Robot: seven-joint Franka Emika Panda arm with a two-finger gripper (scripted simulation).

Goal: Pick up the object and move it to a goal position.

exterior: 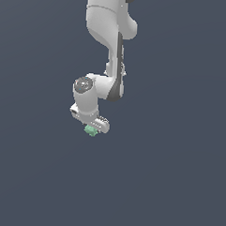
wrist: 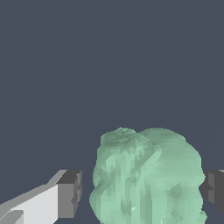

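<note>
Beneath the white jointed robot arm (exterior: 105, 48), near the middle of the exterior view, the small mint-green lumpy blob (exterior: 91, 130) is seen tucked under the white gripper (exterior: 93, 128), low against the plain dark slate ground (exterior: 177, 184). Whether the blob rests on that ground or has been lifted clear of it cannot be told, since no shadow or edge of contact is shown.

In the wrist view the blob (wrist: 148, 179) is found between the two dark grey fingertips (wrist: 70, 192). A narrow gap is visible between one fingertip and the blob, while the other fingertip stands at the blob's flank, seemingly touching. The gripper is therefore judged to be partly open and closing in around the blob, with no firm hold yet shown.

The blob is judged to be light and rigid, given its small bulk beside the gripper. Its bumpy, faceted surface is likely to offer uneven contact, so slipping or twisting under the pads could be expected. A hold across its widest middle, where the flanks are fullest, would be advised.

No clear long axis is shown: the blob is roughly ball-shaped, slightly wider than tall as framed by the wrist camera, which cuts off its lower part, with a knobbed crown on one side. No pointing direction can be assigned.
</note>
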